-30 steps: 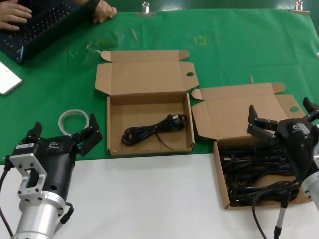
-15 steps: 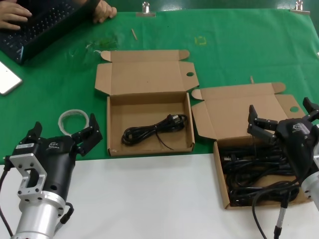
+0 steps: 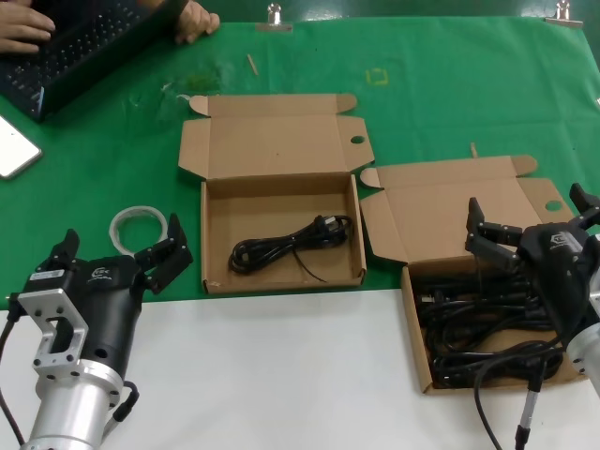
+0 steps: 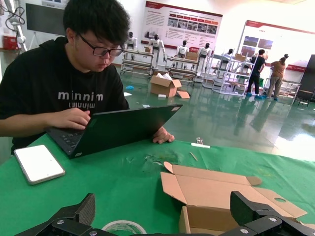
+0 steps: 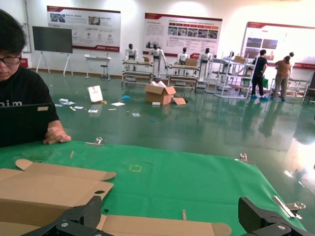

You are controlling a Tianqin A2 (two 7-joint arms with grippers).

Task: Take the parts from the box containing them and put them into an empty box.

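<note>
Right tool [image 3: 530,223]: it is hovering over the far part of the right box, its fingers spread wide, and it is not holding anything.
Left tool [image 3: 117,253]: it is waiting at the near left edge of the bench [image 3: 281,375], fingers spread wide, holding nothing, just beside the white ring [image 3: 139,225].
Box with parts [image 3: 450,234]: it is standing on the right with its creased lid folded back; a pile of black power cords [image 3: 478,328] is lying inside, under the right tool.
Second box [image 3: 272,202]: it is standing in the middle on the green mat [image 3: 422,84], lid open, and one cord bundle [image 3: 291,244] is lying on its floor.
Person [image 4: 74,83]: sitting across the bench and typing on a laptop [image 4: 113,128].
</note>
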